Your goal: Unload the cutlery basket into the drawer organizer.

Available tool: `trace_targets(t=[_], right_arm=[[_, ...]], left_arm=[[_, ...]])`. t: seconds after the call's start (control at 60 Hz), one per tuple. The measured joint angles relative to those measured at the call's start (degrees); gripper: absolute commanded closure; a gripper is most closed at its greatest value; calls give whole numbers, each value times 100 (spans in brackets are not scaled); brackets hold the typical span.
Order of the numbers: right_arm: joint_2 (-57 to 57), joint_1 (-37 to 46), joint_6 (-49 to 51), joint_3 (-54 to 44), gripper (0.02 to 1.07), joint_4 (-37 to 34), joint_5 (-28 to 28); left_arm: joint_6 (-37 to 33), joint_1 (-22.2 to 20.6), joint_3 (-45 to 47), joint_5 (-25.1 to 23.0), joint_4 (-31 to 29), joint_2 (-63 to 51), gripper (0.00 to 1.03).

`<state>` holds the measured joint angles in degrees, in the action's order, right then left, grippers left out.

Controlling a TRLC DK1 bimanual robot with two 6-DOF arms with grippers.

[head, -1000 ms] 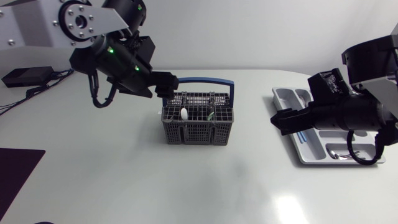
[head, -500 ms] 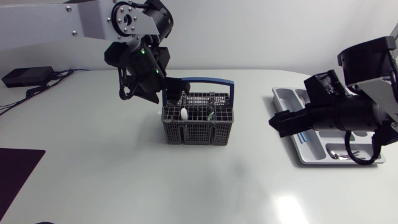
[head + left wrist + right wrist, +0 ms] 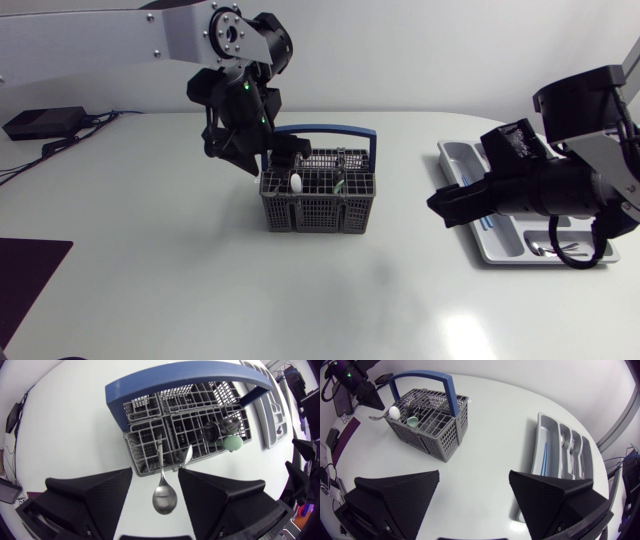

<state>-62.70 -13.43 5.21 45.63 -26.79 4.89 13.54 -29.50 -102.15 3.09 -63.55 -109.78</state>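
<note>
spoon (image 3: pixel 164 496) inside the spread left pincer (image 3: pixel 155 475), basket (image 3: pixel 186 427) just ahead

Cutlery basket (image 3: pixel 318 198) is set near the middle of the surface (image 3: pixel 200 290). Drawer organizer (image 3: pixel 465 155) is placed well apart to its right, by the surface's right edge.

Left gripper (image 3: pixel 288 152) is held above the basket's front left corner. A spoon (image 3: pixel 164 497) is stood handle-down in an end compartment, with its bowl raised between the parted fingers (image 3: pixel 95 492), touched by neither.

Right gripper (image 3: pixel 442 207) is held between basket and organizer, near the organizer's left rim, fingers wide apart.

Cutlery (image 3: pixel 572 452) is laid in the organizer's compartments.
</note>
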Motion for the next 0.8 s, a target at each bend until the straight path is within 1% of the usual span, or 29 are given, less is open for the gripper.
trace_targets(t=[0.1,0.133,0.167,0.7,0.8], right_arm=[[-2,-2,0,-7,7,2,0],[-4,-2,0,-13,7,0,0],[-7,-2,0,-35,7,2,0],[-37,-4,2,-114,7,0,0],[-37,-4,2,-114,7,0,0]], left_arm=[[0,0,-94,0,-151,-83,39],[0,0,-111,0,-175,-96,43],[0,-7,-125,0,-197,-105,44],[24,-98,-186,0,-267,-474,44],[24,-118,-221,-2,-345,-518,53]])
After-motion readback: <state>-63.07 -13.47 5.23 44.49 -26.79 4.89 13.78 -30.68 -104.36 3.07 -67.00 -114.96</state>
